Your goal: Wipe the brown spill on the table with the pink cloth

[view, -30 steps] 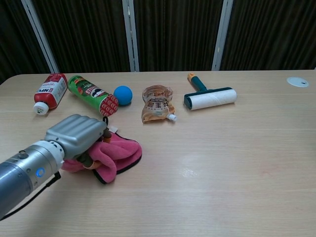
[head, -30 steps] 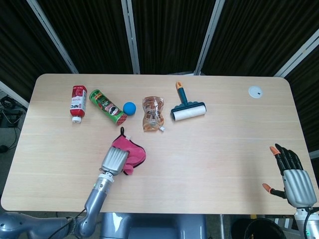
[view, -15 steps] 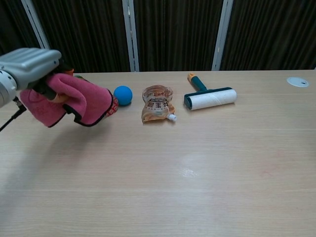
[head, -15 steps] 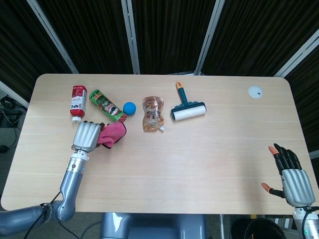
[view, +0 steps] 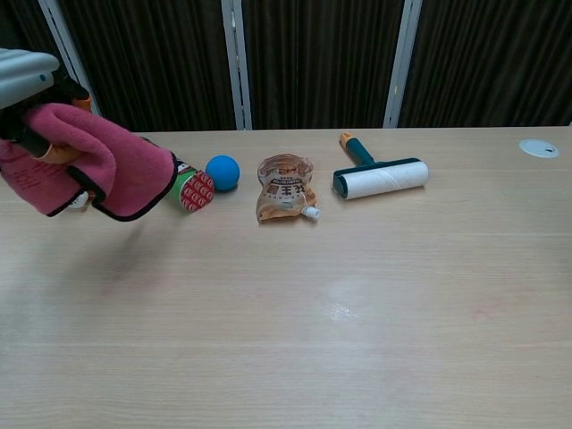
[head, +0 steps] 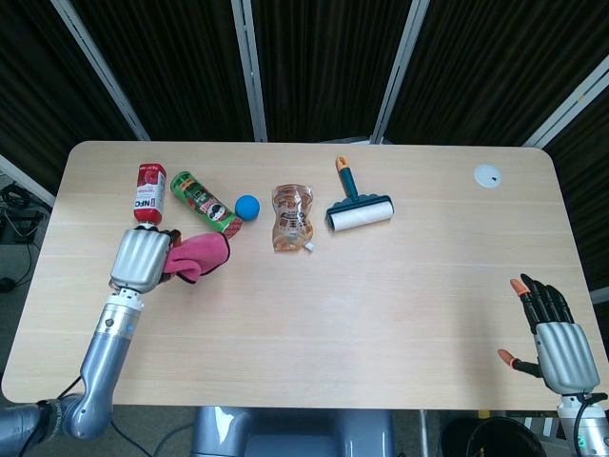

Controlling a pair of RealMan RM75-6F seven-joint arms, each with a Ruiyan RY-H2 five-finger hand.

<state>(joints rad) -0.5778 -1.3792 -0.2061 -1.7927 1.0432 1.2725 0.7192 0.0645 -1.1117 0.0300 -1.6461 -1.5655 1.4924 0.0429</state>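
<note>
over the left part of the counter, the left hand grips the pink cloth, which bunches out of its grasp toward the centre and hangs clear of the wood; in the chest view the cloth sits high at the left edge, casting a soft shadow on the surface below. the cloth is a soft, plush fabric with a dark trimmed edge, folded over itself into a rounded wad. the hand has a ribbed silver back and sits on a slim grey forearm that runs up from the near left corner, knuckles facing up. the brown spill is not something i can make out on the pale wood-grain surface. just beyond the cloth lie a green crisp tube with a red end, tilted on its side, a red bottle with a white cap, and a small blue ball. further right are a crinkled, glossy brown pouch and a lint roller with a white drum and teal and orange handle. the right hand rests at the near right edge, holding nothing, dark fingers with orange tips spread apart.
</note>
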